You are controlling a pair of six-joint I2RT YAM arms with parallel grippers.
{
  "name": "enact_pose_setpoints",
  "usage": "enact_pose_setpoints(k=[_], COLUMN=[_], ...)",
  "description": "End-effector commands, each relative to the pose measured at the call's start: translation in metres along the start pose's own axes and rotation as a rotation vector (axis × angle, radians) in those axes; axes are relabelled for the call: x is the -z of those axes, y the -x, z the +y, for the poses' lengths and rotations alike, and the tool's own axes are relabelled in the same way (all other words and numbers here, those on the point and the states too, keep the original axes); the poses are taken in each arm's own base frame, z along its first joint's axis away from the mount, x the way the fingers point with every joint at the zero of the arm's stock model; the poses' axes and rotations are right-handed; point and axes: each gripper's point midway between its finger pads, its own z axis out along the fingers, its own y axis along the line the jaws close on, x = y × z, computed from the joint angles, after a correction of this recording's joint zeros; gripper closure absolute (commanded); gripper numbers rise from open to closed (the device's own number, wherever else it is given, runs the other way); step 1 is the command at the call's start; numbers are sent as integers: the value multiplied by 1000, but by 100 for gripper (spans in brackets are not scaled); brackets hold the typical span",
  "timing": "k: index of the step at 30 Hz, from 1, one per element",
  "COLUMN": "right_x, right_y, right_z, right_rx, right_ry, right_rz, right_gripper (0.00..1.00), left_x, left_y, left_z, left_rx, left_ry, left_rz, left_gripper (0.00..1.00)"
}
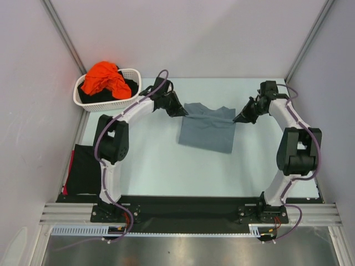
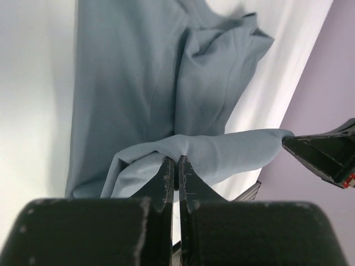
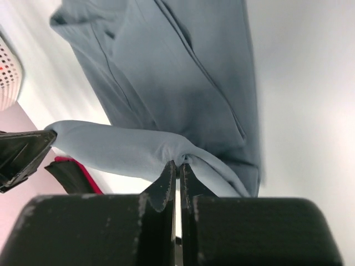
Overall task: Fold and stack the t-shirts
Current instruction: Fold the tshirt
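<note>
Pale walls (image 1: 33, 83) close me in on three sides, and the light, bare counter (image 1: 166, 172) fills the middle of the top view. On it, upper centre, lies the grey-blue t-shirt (image 1: 206, 133), the one I am working. Its far part is flat on the counter and its near edge is raised in a taut band between my two arms. At the left edge of the frame, low down, a flat black cloth (image 1: 83, 169) rests with a strip of red showing beneath. I take it for the stack, though I cannot be sure. In the upper left the white basket (image 1: 105, 105) holds an orange t-shirt (image 1: 102, 77) heaped over a black t-shirt (image 1: 131, 87), both waiting. My left claw (image 1: 185, 113) is pinched tight on the left end of that raised edge, the cloth bunching at its tips in the wrist view (image 2: 176, 166). My right claw (image 1: 238, 118) is clamped just as tightly on the other end (image 3: 177, 169). I judge this to be the fold in hand. Next, both claws should carry the edge together toward the top of the frame, level and at one pace, and lay it over the collar end without slack or skew.
</note>
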Motion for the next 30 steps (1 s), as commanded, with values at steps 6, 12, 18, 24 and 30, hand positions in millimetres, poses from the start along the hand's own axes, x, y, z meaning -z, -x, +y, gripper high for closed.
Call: enact_pose_setpoints(k=[6,12,18,24,30], right_x=[-4,-14,-34,-43,-46], right_y=[44,61,71,83,94], right_z=[19,21,22,23,23], right_rx=[20,-6,-58,-71,-80], right_ry=[74,86,108,109,88], right_rz=[-16,-24,-2,-9,-25], right_gripper=[100,100,100,100,100], left_x=[3,-2,-15,-26,-34], left_y=[50,70,85,98,101], left_z=[-48,-54,-47,-39,-38], left_rx=[-79,-67,-28,-5,1], left_ry=[-193,-216,-230,-244,-271], left_rz=[-71,-111,-112,-118,-112], left_gripper=[100,100,100,100,98])
